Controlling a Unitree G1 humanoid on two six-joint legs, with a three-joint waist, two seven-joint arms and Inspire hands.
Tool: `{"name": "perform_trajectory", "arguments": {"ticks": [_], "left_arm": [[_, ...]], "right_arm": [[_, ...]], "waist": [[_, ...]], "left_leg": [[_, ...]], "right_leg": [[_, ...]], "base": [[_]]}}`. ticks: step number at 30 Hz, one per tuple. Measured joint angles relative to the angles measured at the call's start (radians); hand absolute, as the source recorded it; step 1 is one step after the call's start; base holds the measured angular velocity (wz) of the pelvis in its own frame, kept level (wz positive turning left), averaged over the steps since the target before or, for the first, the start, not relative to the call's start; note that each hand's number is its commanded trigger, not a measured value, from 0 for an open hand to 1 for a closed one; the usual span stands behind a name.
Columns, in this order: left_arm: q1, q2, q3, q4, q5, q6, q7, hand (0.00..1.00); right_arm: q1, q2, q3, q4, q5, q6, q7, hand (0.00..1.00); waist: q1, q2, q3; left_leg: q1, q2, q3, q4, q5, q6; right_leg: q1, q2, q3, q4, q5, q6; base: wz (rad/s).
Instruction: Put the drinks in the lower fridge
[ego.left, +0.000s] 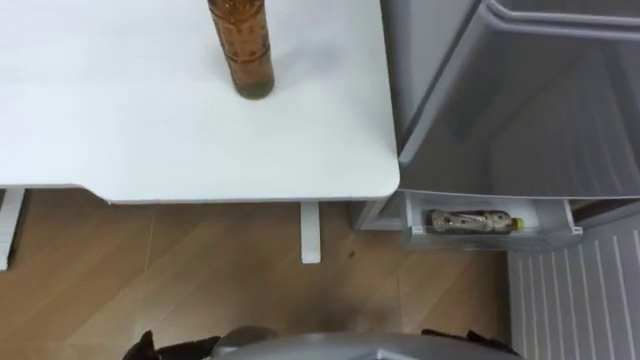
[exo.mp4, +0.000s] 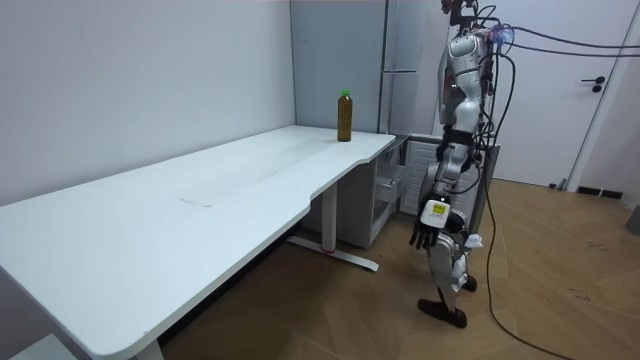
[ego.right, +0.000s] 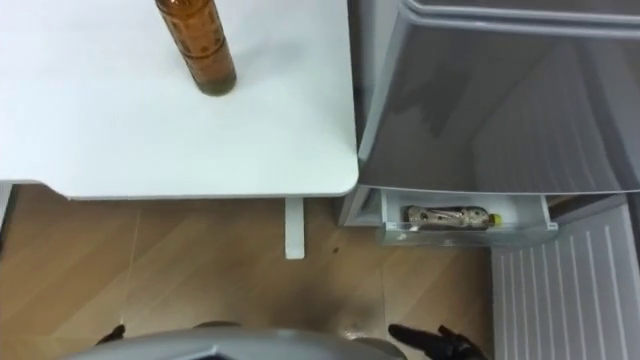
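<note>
An amber drink bottle (ego.left: 242, 45) with a green cap (exo.mp4: 344, 92) stands upright on the white table (ego.left: 150, 140), near its end by the fridge. A second bottle (ego.left: 470, 221) with a yellow cap lies on its side in the open lower fridge drawer (ego.left: 490, 238). I stand on the wooden floor in front of the table's end and the fridge (exo.mp4: 400, 60). My left hand (exo.mp4: 425, 235) hangs at my side, fingers relaxed and holding nothing. Dark fingers of my right hand (ego.right: 435, 342) show at the bottom edge, also holding nothing.
The grey fridge body (ego.left: 520, 110) rises to the right of the table. A white ribbed panel (ego.left: 580, 300) lies low at the right. A white table leg (ego.left: 310, 232) stands below the table's edge. Wooden floor (ego.left: 200, 280) lies between me and the table.
</note>
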Motion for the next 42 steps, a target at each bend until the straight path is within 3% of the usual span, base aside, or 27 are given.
{"name": "perform_trajectory", "arguments": {"ticks": [2,4,5,6,7,8,9,11,13,14,15,16,17,20,24,27,32,37,42], "left_arm": [[0.000,-0.008,0.034,0.000,-0.047,0.008,0.026,0.00],[-0.010,-0.013,0.071,-0.008,-0.075,0.016,0.056,0.00],[-0.010,-0.014,0.086,-0.029,-0.079,0.022,0.078,0.00],[-0.015,-0.017,0.109,-0.051,-0.097,0.022,0.106,0.00],[-0.018,-0.016,0.131,-0.070,-0.107,0.022,0.117,0.00],[-0.032,-0.021,0.207,-0.104,-0.120,0.014,0.145,0.00],[-0.041,-0.030,0.264,-0.127,-0.139,0.009,0.182,0.00],[-0.071,-0.034,0.276,-0.181,-0.146,0.005,0.243,0.00],[-0.096,-0.036,0.266,-0.283,-0.153,-0.001,0.313,0.00],[-0.100,-0.039,0.266,-0.365,-0.152,-0.017,0.368,0.00],[-0.108,-0.041,0.266,-0.447,-0.149,-0.032,0.428,0.00],[-0.106,-0.041,0.266,-0.481,-0.147,-0.036,0.456,0.00],[-0.102,-0.041,0.267,-0.548,-0.144,-0.040,0.514,0.00],[-0.103,-0.041,0.264,-0.688,-0.143,-0.059,0.640,0.00],[-0.089,-0.040,0.267,-0.826,-0.111,-0.096,0.779,0.00],[-0.078,-0.040,0.266,-0.926,-0.043,-0.101,0.834,0.00],[-0.070,-0.039,0.240,-1.042,0.108,-0.155,0.851,0.00],[-0.069,-0.040,0.164,-1.185,0.146,-0.156,0.840,0.00],[-0.075,-0.039,0.099,-1.297,0.172,-0.156,0.728,0.00]], "right_arm": [[-0.002,0.001,-0.001,0.001,-0.029,0.002,-0.025,0.00],[-0.001,0.004,-0.010,0.000,-0.063,0.000,-0.045,0.00],[-0.001,0.009,-0.013,0.000,-0.076,-0.002,-0.061,0.00],[-0.001,0.011,-0.023,0.001,-0.080,-0.004,-0.076,0.00],[-0.003,0.014,-0.033,-0.001,-0.084,-0.005,-0.081,0.00],[-0.022,0.020,-0.040,-0.009,-0.094,-0.013,-0.093,0.00],[-0.016,0.020,-0.041,-0.025,-0.110,-0.026,-0.115,0.00],[-0.009,0.014,-0.050,-0.025,-0.144,-0.037,-0.148,0.00],[-0.002,0.017,-0.067,-0.021,-0.176,-0.037,-0.169,0.00],[0.005,0.027,-0.081,-0.023,-0.180,-0.037,-0.172,0.00],[0.003,0.031,-0.087,-0.027,-0.180,-0.037,-0.174,0.00],[0.003,0.031,-0.087,-0.027,-0.180,-0.038,-0.175,0.00],[0.000,0.030,-0.088,-0.032,-0.189,-0.039,-0.180,0.00],[0.004,0.034,-0.086,-0.052,-0.196,-0.040,-0.188,0.00],[0.007,0.039,-0.083,-0.055,-0.193,-0.037,-0.186,0.00],[0.014,0.039,-0.083,-0.050,-0.196,-0.036,-0.181,0.00],[0.021,0.039,-0.082,-0.043,-0.211,-0.048,-0.187,0.00],[0.009,0.040,-0.049,-0.022,-0.193,-0.056,-0.171,0.00],[-0.030,0.041,-0.046,-0.005,-0.190,-0.082,-0.137,0.00]], "waist": [[0.015,0.001,0.0012],[0.019,0.001,0.0007],[0.020,0.009,0.0043],[0.028,0.021,0.0064],[0.035,0.023,0.0057],[0.055,0.018,0.0116],[0.031,0.018,0.0051],[0.011,0.023,0.0052],[-0.002,0.020,0.0030],[0.000,0.010,-0.0034],[0.023,0.007,-0.0040],[0.029,0.010,-0.0035],[0.040,0.013,-0.0091],[0.031,0.015,-0.0145],[0.022,0.022,-0.0138],[0.021,0.023,-0.0136],[0.015,0.030,-0.0145],[-0.005,0.025,-0.0124],[-0.036,0.025,-0.0085]], "left_leg": [[0.006,-0.001,-0.002,0.000,0.000,0.000],[0.013,-0.001,-0.031,-0.001,0.000,0.000],[0.021,0.002,-0.065,-0.002,0.002,0.002],[0.036,0.023,-0.133,-0.009,0.007,0.005],[0.038,0.033,-0.172,-0.010,0.007,0.005],[0.032,0.048,-0.193,-0.005,0.005,0.002],[0.014,0.054,-0.149,0.002,0.003,-0.025],[0.012,0.045,-0.070,-0.008,0.010,-0.036],[-0.023,0.027,-0.014,-0.038,0.038,-0.008],[-0.013,0.019,-0.005,-0.045,0.059,-0.005],[-0.003,0.008,0.011,-0.042,0.060,-0.003],[0.001,0.005,0.010,-0.042,0.060,-0.003],[0.010,0.000,0.007,-0.042,0.060,-0.002],[0.015,-0.014,0.005,-0.043,0.060,0.000],[0.016,-0.017,0.003,-0.045,0.058,0.012],[0.021,-0.015,0.002,-0.046,0.058,0.012],[0.026,-0.017,-0.001,-0.042,0.060,0.014],[0.029,-0.021,-0.014,-0.041,0.060,0.014],[0.028,-0.022,-0.009,-0.040,0.060,0.014]], "right_leg": [[0.006,0.000,0.001,-0.001,0.000,0.000],[0.013,-0.001,-0.016,0.006,0.000,0.000],[0.006,0.001,-0.027,0.037,-0.001,-0.001],[-0.025,0.013,-0.012,0.093,-0.026,-0.008],[-0.049,0.038,0.032,0.072,-0.030,-0.020],[-0.116,0.082,0.110,-0.024,0.037,-0.066],[-0.087,0.090,0.080,-0.034,0.083,-0.083],[-0.063,0.083,0.091,-0.037,0.084,-0.084],[-0.059,0.073,0.145,-0.035,0.080,-0.077],[-0.062,0.065,0.153,-0.034,0.075,-0.070],[-0.063,0.068,0.153,-0.035,0.073,-0.067],[-0.061,0.066,0.152,-0.036,0.073,-0.066],[-0.056,0.062,0.148,-0.036,0.073,-0.066],[-0.038,0.050,0.140,-0.034,0.063,-0.050],[-0.043,0.048,0.141,-0.030,0.060,-0.045],[-0.044,0.050,0.142,-0.028,0.060,-0.045],[-0.038,0.048,0.139,-0.027,0.061,-0.045],[-0.026,0.046,0.131,-0.036,0.059,-0.043],[-0.023,0.046,0.138,-0.036,0.059,-0.043]], "base": [[0.07],[0.12],[0.16],[0.03],[-0.50],[-0.34],[-0.18],[0.52],[0.59],[0.15],[-0.13],[-0.38],[-0.19],[0.09],[0.01],[-0.01],[0.01],[0.08],[-0.03]]}}
